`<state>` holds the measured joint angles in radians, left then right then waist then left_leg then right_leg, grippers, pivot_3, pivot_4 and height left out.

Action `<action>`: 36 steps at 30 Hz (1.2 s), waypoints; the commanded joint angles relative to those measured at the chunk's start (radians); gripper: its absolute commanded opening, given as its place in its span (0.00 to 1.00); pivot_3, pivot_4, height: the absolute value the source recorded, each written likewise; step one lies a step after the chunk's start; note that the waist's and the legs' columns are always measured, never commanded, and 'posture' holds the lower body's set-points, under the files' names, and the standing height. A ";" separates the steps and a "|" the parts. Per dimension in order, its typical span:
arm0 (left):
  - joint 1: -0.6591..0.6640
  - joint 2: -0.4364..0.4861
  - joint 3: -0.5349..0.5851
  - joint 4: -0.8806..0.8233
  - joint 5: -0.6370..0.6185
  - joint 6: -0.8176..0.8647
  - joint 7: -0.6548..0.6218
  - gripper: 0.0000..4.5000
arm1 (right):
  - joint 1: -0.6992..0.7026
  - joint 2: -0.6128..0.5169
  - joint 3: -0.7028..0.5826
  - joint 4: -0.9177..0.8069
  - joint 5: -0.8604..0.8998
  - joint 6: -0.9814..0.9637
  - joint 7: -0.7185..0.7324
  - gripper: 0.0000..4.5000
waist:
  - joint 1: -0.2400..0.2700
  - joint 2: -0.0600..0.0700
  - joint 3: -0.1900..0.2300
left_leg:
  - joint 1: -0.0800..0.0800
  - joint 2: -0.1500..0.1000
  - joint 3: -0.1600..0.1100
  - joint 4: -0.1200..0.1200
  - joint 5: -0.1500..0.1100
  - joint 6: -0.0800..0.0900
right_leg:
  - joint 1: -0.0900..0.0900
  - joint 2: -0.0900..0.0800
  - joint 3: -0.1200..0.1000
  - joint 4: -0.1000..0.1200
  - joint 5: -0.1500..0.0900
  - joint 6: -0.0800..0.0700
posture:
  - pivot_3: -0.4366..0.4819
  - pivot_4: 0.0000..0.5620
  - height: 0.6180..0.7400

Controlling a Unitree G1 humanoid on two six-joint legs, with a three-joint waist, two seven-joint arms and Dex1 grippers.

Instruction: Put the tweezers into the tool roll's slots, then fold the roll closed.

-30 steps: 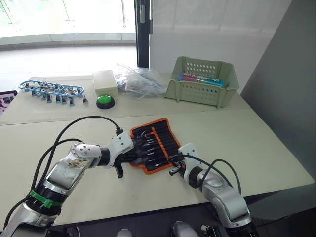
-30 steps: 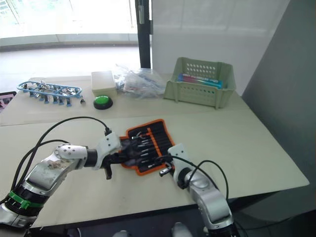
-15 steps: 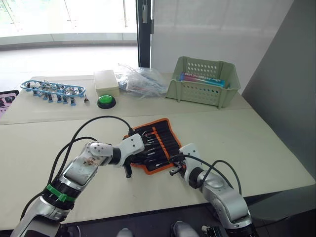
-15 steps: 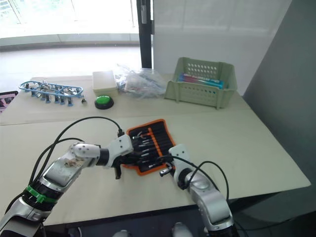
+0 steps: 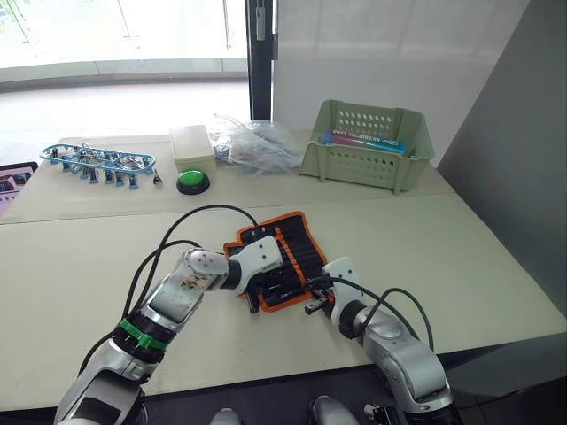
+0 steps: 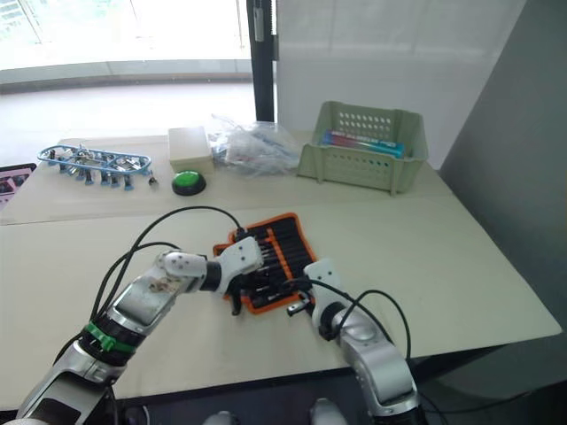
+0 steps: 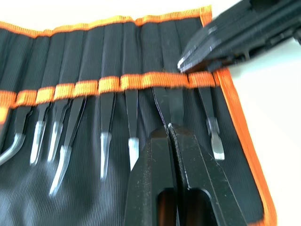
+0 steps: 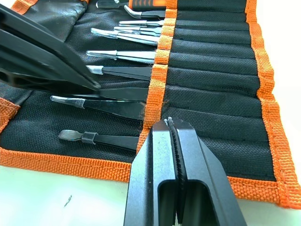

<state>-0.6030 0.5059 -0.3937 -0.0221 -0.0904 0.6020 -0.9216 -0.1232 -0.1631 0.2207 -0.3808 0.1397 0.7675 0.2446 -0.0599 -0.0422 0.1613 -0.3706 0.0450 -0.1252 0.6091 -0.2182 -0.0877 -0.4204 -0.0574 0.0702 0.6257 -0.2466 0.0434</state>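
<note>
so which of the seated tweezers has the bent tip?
The one at the far end of the row from the left gripper: its silver tip hooks sideways, while the other tweezers in the tool roll run straight.

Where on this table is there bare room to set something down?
Bare: the right side of the table past the tool roll, and the near left half. Crowded: the far edge, with rack, green button, plastic bags, basket.
</note>
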 commanded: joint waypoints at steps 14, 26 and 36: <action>-0.056 -0.087 0.023 0.105 0.027 -0.104 0.013 0.06 | 0.042 -0.008 0.020 0.091 -0.010 0.090 -0.013 0.00 | -0.004 0.001 -0.001 | 0.000 0.000 0.000 0.000 0.000 0.000 | 0.000 0.000 0.000 0.001 0.003 0.005 | 0.48 0.27 0.97; 0.110 0.079 0.308 -0.176 -0.184 0.002 -0.038 0.93 | 0.048 -0.006 0.028 0.090 -0.009 0.088 -0.012 0.00 | -0.009 0.003 0.000 | 0.001 0.000 0.000 -0.001 0.000 0.000 | 0.000 0.000 0.000 0.003 0.003 0.005 | 0.48 0.27 0.97; 0.423 0.266 0.644 -0.292 -0.375 0.018 -0.110 1.00 | 0.056 -0.005 0.048 0.073 -0.009 0.096 -0.010 0.00 | -0.015 0.004 0.000 | 0.002 0.001 0.000 -0.003 0.000 0.001 | -0.001 0.001 0.000 0.003 0.000 -0.001 | 0.48 0.27 0.97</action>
<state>-0.1960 0.7586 0.1953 -0.2680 -0.4322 0.6334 -1.0166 -0.1159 -0.1513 0.2405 -0.3892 0.1406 0.7683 0.2378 -0.0748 -0.0386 0.1615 -0.3685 0.0465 -0.1252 0.6060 -0.2188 -0.0865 -0.4215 -0.0566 0.0704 0.6293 -0.2468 0.0436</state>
